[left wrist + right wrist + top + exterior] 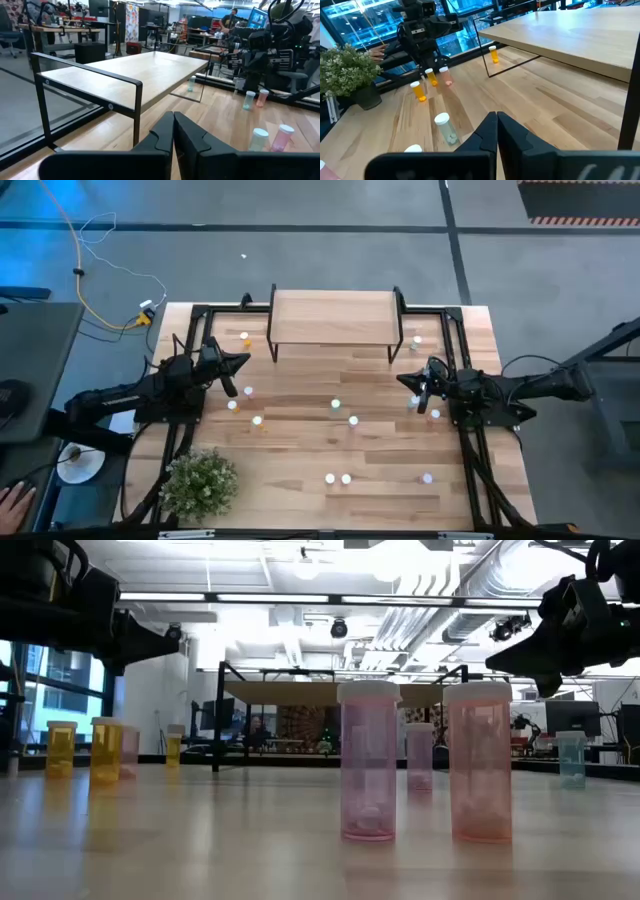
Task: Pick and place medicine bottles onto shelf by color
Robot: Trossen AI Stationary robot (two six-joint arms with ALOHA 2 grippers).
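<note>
From above we see our left gripper (243, 361) and right gripper (403, 379) both closed and empty, flanking the shelf (333, 318), while our wrist views show the medicine bottles (443, 127) standing scattered ahead of each.

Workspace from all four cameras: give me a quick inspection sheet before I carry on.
Surface: wood table, dry, no spills seen.
Job's things: shelf bare on top; bottles all standing on the table, orange ones on the left arm's side, pink ones nearer the front.
Clutter: potted plant at the front left corner.
Left end effector: shut, empty, near the shelf.
Right end effector: shut, empty.
Cables: yellow cable on the floor.
Surroundings: a person's hand beside the table.
</note>
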